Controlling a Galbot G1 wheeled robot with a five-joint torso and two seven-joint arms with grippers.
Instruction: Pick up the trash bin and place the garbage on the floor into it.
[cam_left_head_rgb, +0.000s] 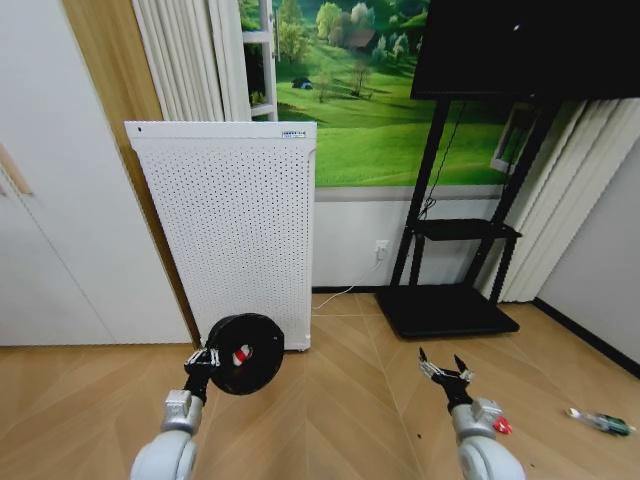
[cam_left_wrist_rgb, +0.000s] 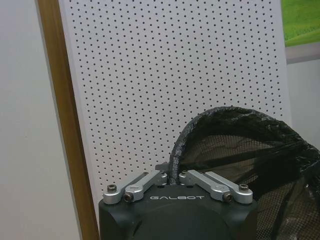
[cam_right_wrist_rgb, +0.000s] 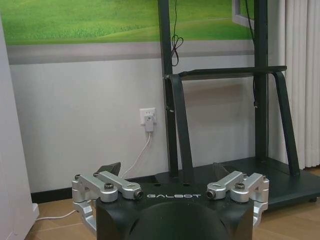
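We see one trash bin (cam_left_head_rgb: 246, 353), black mesh, held off the floor and tipped so its mouth faces the head camera, just in front of the lower corner of the white perforated panel (cam_left_head_rgb: 235, 220). Inside it we count one red-and-white wrapper piece (cam_left_head_rgb: 240, 356). The left gripper (cam_left_head_rgb: 203, 358) is clamped on the bin's rim; in the left wrist view its fingers (cam_left_wrist_rgb: 150, 184) close tight around the rim edge (cam_left_wrist_rgb: 174, 160). On the floor to the right we count two more items: a red wrapper piece (cam_left_head_rgb: 502, 426) just beside the right arm, and a clear bottle with a green label (cam_left_head_rgb: 600, 422) farther right, lying flat. The right gripper (cam_left_head_rgb: 446, 368) hangs above the floor with its jaws spread wide, holding nothing; beyond it stands one black TV stand (cam_left_head_rgb: 455, 300)
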